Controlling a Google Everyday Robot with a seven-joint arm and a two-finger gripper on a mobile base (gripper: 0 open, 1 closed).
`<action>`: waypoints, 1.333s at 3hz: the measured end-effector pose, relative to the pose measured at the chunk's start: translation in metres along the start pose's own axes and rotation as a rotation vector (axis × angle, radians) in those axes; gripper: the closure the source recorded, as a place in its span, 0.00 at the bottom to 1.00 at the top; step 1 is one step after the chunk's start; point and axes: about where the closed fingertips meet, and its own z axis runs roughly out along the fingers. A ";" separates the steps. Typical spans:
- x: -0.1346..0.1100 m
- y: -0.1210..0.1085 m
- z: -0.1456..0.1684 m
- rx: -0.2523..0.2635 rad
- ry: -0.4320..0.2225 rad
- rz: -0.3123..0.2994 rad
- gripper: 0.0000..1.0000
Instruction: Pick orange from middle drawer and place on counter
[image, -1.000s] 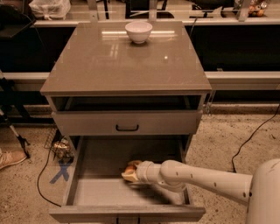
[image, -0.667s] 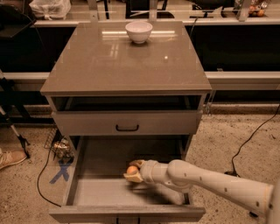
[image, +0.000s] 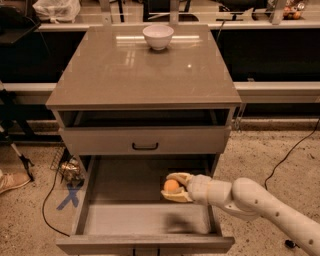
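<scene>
The orange (image: 171, 186) is small and round, held between the pale fingers (image: 179, 176) of my gripper (image: 169, 187). The gripper is shut on it and holds it above the floor of the open middle drawer (image: 125, 220), at the right side; a shadow lies on the floor below. My white arm (image: 250, 202) reaches in from the lower right. The glossy grey-brown counter (image: 145, 70) tops the cabinet above.
A white bowl (image: 158, 36) stands at the back of the counter. A shallower drawer with a black bar handle (image: 145, 146) sits above the open one. Cables and clutter lie on the floor at left (image: 70, 172). A pale shelf runs behind.
The gripper has lifted the orange off the drawer floor and moved it slightly right and up. The arm has moved up and to the right.
</scene>
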 end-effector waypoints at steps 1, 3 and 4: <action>-0.006 0.018 -0.011 -0.068 -0.028 0.001 1.00; -0.020 0.016 -0.017 -0.056 -0.071 0.001 1.00; -0.076 0.010 -0.051 -0.011 -0.153 -0.033 1.00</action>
